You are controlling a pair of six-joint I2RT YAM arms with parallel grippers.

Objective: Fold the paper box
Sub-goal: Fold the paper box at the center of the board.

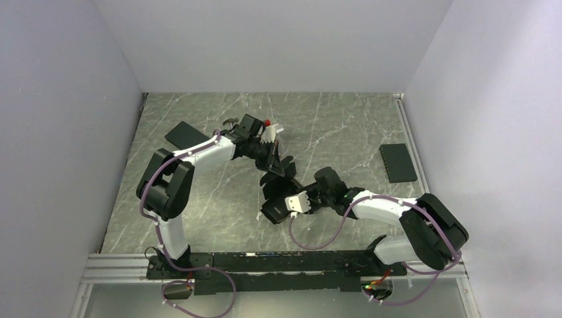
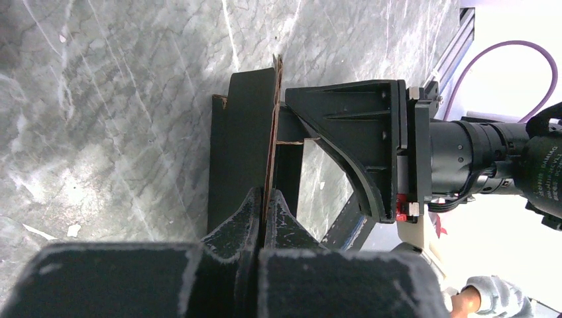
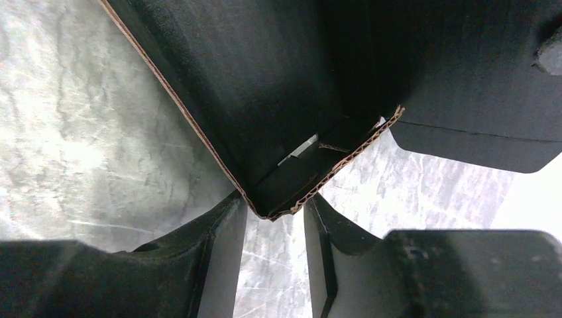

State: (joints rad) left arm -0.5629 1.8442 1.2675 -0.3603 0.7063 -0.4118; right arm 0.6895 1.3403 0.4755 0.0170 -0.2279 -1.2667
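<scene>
**Two Arms Bracing a Half-Formed Box**

The paper box (image 1: 278, 191) is sitting mid-tabletop (image 1: 219, 218), partly raised. The left gripper (image 2: 265, 202), at the box's 12 o'clock, is pinching a panel edge with closed fingers, seemingly anchoring it upright. The right gripper (image 3: 275, 215), at 4 o'clock, is straddling a folded corner with parted fingers, likely guiding the crease.

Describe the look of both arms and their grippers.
The left arm and right arm have white links between bulky black joint housings, with purple cables looping alongside. The left gripper and right gripper are matte black, each with two wedge-shaped fingers.
</scene>
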